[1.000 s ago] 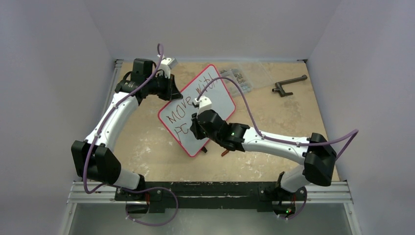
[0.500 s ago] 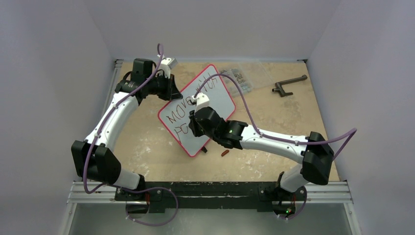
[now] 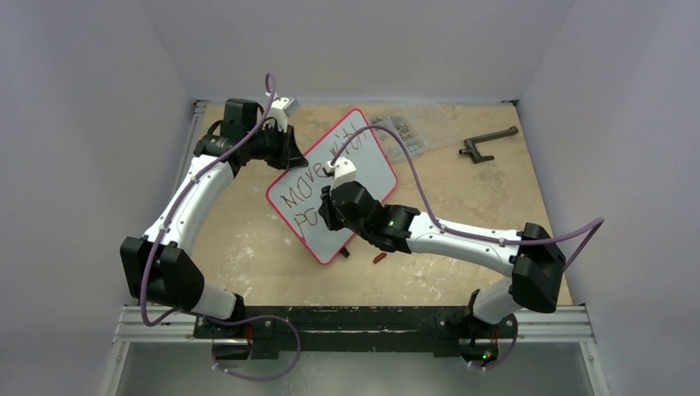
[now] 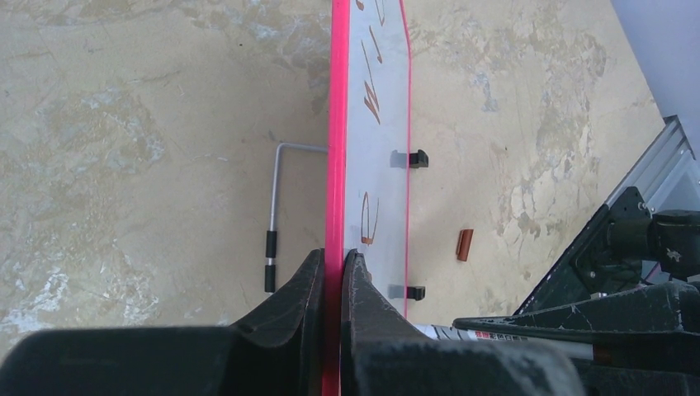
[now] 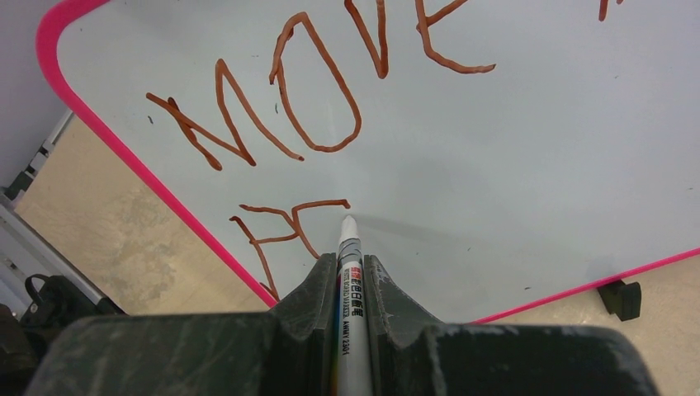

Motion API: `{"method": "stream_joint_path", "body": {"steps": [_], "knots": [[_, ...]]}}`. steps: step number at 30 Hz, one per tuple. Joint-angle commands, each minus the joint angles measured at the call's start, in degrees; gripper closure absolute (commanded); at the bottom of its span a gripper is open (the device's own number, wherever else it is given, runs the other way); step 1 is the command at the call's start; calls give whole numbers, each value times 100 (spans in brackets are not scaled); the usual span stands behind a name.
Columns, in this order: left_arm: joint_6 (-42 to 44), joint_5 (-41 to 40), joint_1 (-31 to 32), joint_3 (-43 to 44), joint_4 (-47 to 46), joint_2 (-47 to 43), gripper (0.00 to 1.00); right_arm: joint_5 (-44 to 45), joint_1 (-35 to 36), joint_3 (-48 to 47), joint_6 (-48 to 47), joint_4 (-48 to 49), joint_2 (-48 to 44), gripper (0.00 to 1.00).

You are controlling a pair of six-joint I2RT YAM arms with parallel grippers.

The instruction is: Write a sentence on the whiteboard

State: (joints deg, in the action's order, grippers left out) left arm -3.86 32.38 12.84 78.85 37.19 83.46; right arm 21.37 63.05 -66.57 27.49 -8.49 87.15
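Note:
The whiteboard (image 3: 376, 175) stands tilted on the table, white with a red rim. My left gripper (image 3: 290, 153) is shut on its upper left rim, and the left wrist view (image 4: 333, 254) shows the rim pinched between the jaws. The sentence (image 3: 299, 191) reads "MOVE" (image 5: 314, 91) with more letters after it, and a second row has begun below. My right gripper (image 5: 350, 260) is shut on a white marker (image 5: 351, 276). The marker's tip meets the board (image 5: 512, 148) at the end of a stroke in the second row.
A reddish-brown marker cap (image 3: 380, 258) lies on the table near the board's lower corner. A clear parts box (image 3: 413, 128) and a dark handle tool (image 3: 487, 142) lie at the back right. A metal wire stand is behind the board.
My right gripper has shifted a little up and left with the marker, and the second row's stroke has grown. The left arm and the board have not moved.

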Motion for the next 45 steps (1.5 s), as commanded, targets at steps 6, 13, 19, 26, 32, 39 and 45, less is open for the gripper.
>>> {"method": "stream_joint_path", "body": {"steps": [6,13,19,26,32,39,45], "knots": [[193,-463,69,25,72,-115,100,-48,-37,546,292,447,-151,100],[194,-466,69,25,85,-117,100,157,-38,483,219,250,-254,100],[201,-461,69,25,83,-122,100,313,-38,417,139,136,-506,100],[200,-455,69,25,91,-127,100,316,-144,450,36,321,-779,100],[203,-473,86,25,98,-122,100,-67,-560,501,-16,615,-964,100],[210,-472,102,25,100,-109,100,-528,-907,376,-81,816,-857,100],[219,-490,105,25,105,-111,100,-776,-908,276,-51,963,-621,100]]}}
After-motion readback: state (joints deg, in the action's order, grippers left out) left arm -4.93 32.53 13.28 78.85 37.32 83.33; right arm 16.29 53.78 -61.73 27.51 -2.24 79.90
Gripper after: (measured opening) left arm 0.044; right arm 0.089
